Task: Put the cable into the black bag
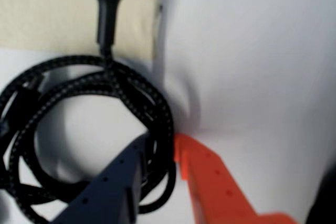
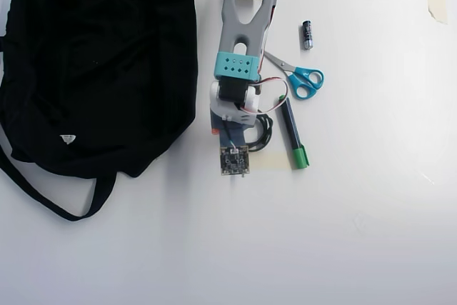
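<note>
Gripper (image 1: 160, 145) filled the wrist view's bottom, dark finger (image 1: 113, 187) inside the cable (image 1: 63, 93) coil, orange finger (image 1: 210, 182) outside, jaws narrowly apart straddling strands at the coil's 4 o'clock; actual grip unclear. Plug end pointed to 12 over beige tape (image 1: 52, 19). Overhead, black bag (image 2: 93, 62) lay at 9 o'clock of the arm (image 2: 239, 48), apart from the cable; scissors (image 2: 300, 76) and marker (image 2: 293, 133) sat at 3.

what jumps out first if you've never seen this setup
The big black bag fills the upper left of the overhead view, far larger than anything else. In the wrist view, the coiled cable dominates, with the gripper straddling its strands, one dark finger inside the loop and one orange finger outside. Right of the arm in the overhead view lie blue-handled scissors and a green-capped marker.
</note>
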`<state>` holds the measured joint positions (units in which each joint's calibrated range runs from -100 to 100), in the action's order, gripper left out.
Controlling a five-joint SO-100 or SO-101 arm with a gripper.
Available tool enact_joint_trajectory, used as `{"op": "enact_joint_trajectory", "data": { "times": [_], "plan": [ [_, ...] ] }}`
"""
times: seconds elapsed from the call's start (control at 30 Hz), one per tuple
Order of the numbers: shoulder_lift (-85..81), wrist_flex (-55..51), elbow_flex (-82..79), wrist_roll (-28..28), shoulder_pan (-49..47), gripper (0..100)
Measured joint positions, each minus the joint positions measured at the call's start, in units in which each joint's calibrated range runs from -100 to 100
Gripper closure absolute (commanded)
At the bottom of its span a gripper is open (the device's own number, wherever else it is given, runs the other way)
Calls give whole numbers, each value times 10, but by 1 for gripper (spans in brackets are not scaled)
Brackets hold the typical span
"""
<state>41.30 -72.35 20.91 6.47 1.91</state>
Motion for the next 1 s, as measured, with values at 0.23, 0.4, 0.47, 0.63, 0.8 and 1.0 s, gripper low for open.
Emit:
{"op": "enact_joint_trajectory", "data": {
  "times": [0.23, 0.4, 0.47, 0.63, 0.8, 1.0],
  "plan": [
    [4, -10, 24, 0, -1, 98],
    [6, -71, 80, 0, -1, 98],
    [6, -100, 110, 0, -3, 98],
    [6, -180, 200, 0, -12, 98],
    [6, -251, 273, -14, -28, 98],
    [5, -262, 281, -48, -48, 98]
  ]
}}
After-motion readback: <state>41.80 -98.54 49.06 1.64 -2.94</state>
